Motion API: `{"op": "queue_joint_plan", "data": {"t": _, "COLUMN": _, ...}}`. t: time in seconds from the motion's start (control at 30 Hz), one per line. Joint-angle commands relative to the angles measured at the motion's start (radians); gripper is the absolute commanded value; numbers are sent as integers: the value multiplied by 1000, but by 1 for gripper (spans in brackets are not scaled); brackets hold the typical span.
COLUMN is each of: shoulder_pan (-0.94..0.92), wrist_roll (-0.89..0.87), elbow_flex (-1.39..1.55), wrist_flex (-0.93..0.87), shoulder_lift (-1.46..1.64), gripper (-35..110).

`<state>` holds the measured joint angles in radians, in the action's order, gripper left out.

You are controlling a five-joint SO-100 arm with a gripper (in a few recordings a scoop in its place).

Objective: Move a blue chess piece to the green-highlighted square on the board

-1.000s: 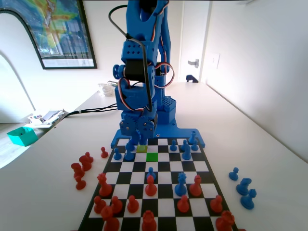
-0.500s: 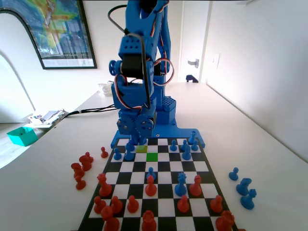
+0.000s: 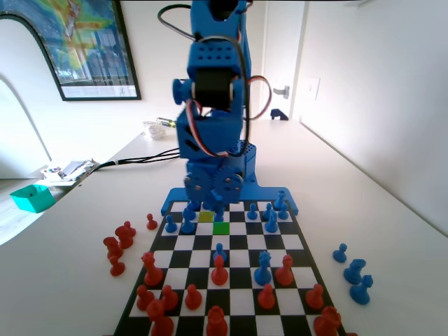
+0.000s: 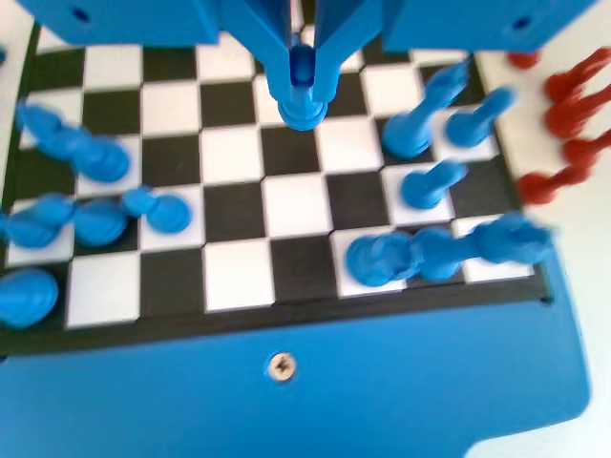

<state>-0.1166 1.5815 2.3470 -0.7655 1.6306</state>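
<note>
Claw (image 4: 302,91) low over board (image 4: 239,205), apparently clamping blue chess piece (image 4: 302,95).

Pincer (image 3: 218,207) shifted rightward, carrying blue pawn (image 4: 302,91) toward green square (image 3: 221,227).

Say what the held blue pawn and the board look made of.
The blue chess piece, clamped in the gripper, looks like moulded or printed plastic: uniform colour, soft sheen. The board seems a flat printed sheet with a smooth matte face; its material is unclear.

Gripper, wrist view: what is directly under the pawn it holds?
The gripper clamps the blue chess piece above the board. The square directly beneath is covered by the pawn's base.
</note>
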Motion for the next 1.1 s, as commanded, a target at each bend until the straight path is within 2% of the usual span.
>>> {"op": "queue_joint_plan", "data": {"t": 0.0, "shoulder_pan": 14, "wrist_roll": 0, "elbow_flex": 8, "wrist_flex": 40, "shoulder_lift": 8, "gripper": 1}}
{"op": "queue_joint_plan", "data": {"t": 0.57, "shoulder_pan": 11, "wrist_roll": 32, "elbow_flex": 66, "wrist_flex": 98, "shoulder_lift": -26, "gripper": 1}}
{"op": "queue_joint_plan", "data": {"t": 1.07, "shoulder_pan": -14, "wrist_roll": 40, "elbow_flex": 37, "wrist_flex": 97, "shoulder_lift": -20, "gripper": 19}}
